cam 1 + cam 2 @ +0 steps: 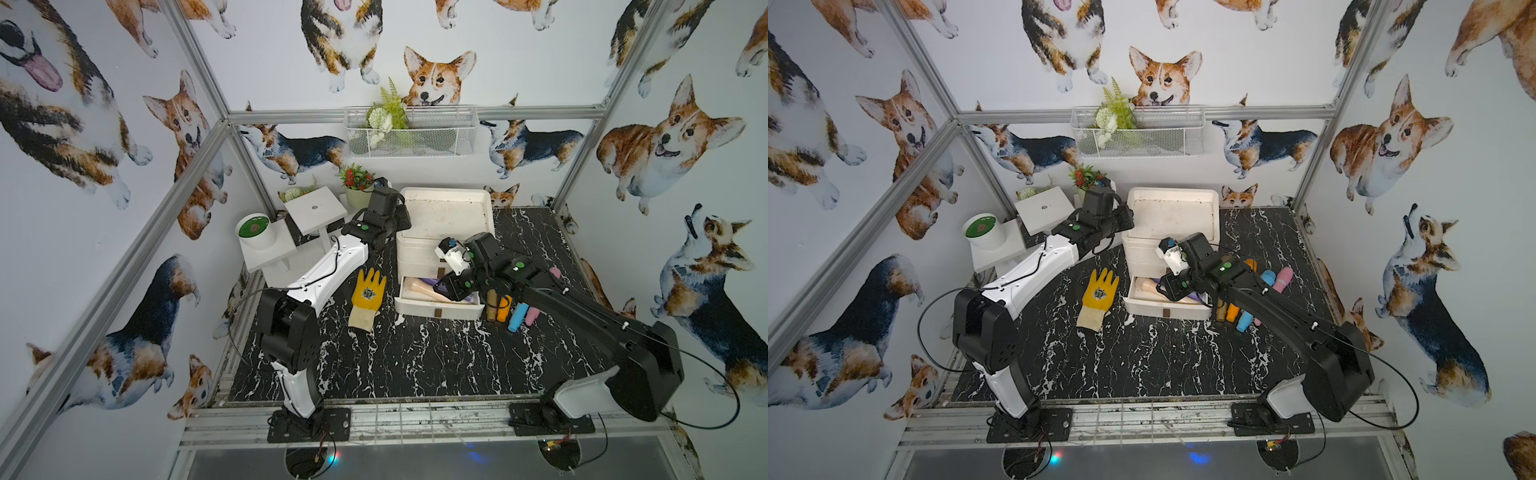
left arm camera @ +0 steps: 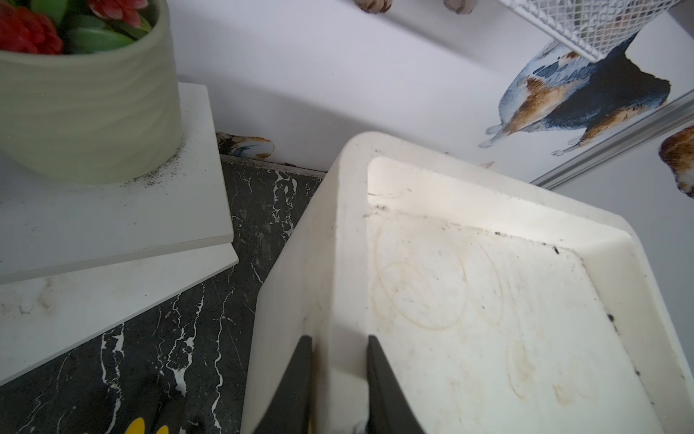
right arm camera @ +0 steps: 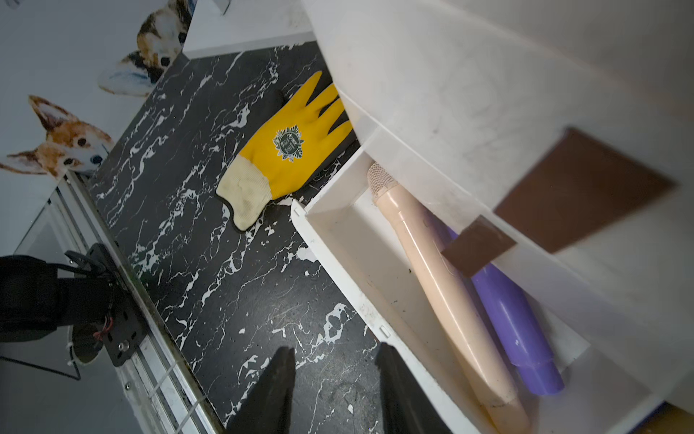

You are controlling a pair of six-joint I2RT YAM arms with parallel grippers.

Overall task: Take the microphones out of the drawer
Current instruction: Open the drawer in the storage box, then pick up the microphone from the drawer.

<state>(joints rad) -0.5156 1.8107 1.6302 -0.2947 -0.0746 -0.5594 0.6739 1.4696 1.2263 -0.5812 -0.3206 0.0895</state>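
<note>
Marbled tabletop (image 1: 415, 353); beige mesh-headed microphone (image 3: 447, 293); left tool (image 2: 339, 340) pinching white cabinet (image 2: 338, 244).

Soft, even light is falling from above in both top views, keeping the white walls (image 1: 270, 62) bright and the black marble tabletop (image 1: 415, 365) dim, and the arms are casting only faint shadows. The frame bars (image 1: 199, 66) are bowing toward the edges, and coloured glows (image 1: 332, 457) are smearing at 6 o'clock. In the left wrist view, the drawer unit's rim is showing clearly around 1 o'clock, and the left gripper (image 2: 340, 340) at 6 o'clock is showing dark and soft-edged. In the right wrist view, the brown handle (image 3: 582, 188) at 2 o'clock is blurring, and the corner at 8 o'clock is darkening.
</note>
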